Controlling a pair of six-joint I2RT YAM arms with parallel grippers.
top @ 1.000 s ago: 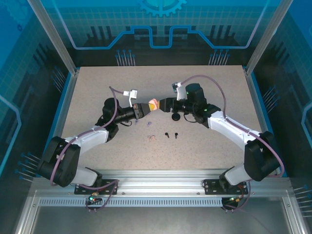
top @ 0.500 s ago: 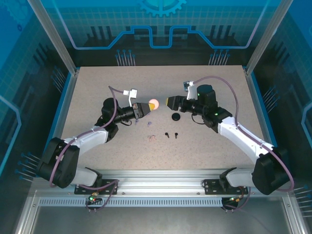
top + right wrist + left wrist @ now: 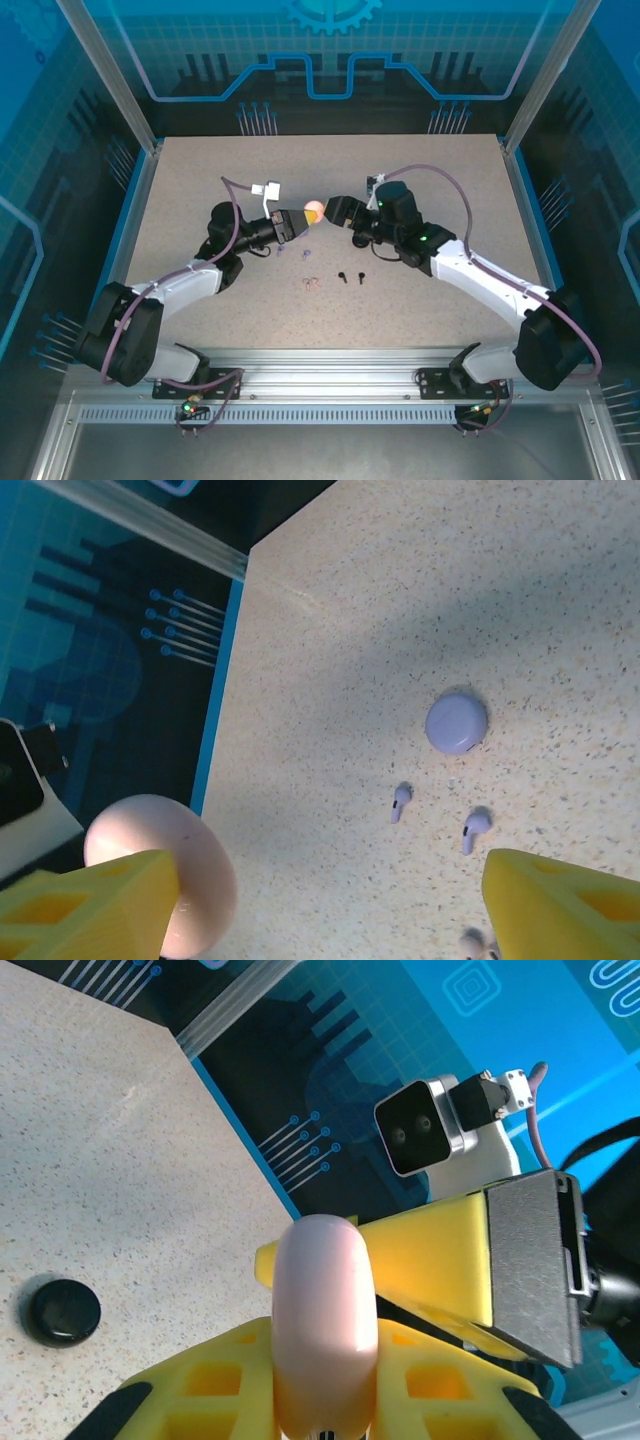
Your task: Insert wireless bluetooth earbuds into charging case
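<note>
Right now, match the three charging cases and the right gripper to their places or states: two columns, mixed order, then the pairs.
1 pink charging case
2 lavender charging case
3 black charging case
4 right gripper

A open
B on the table beside two lavender earbuds
C clamped in the left gripper
D on the table by the right wrist

Pairs: 1-C, 2-B, 3-D, 4-A.
</note>
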